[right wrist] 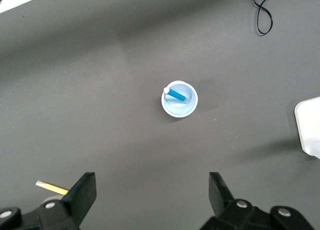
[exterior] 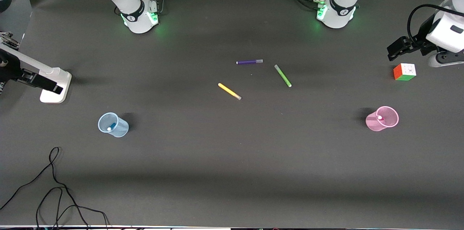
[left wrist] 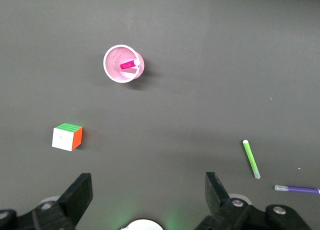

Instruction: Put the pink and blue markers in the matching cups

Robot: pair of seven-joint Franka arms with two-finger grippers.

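My left end effector point(left wrist: 145, 202) hangs high over the tabletop point(exterior: 232, 172) near the colour cube point(exterior: 405, 71), at the left arm's end, its fingers spread wide with nothing between them. My right end effector point(right wrist: 152, 202) is likewise up in the air, fingers wide apart and empty, looking down on the blue cup point(exterior: 113, 124); in the front view I can make it out at the left edge.

Taking the yellow marker point(exterior: 229, 91) at mid-table as my landmark: the blue cup stands nearer the front camera than it, toward the right arm's end, with bare tabletop all round. The blue marker point(right wrist: 175, 94) leans inside, its whitish tip up against the rim. The pink cup point(exterior: 382, 118) sits nearer the camera too, toward the left arm's end, well apart from the cube. The pink marker point(left wrist: 129, 64) leans in it, pale end at the rim.

The green marker point(exterior: 282, 75) and purple marker point(exterior: 249, 62) lie flat, farther from the camera than the yellow one. A white stand point(exterior: 54, 85) sits at the right arm's edge, and a loose black cable point(exterior: 54, 186) near the camera's edge.
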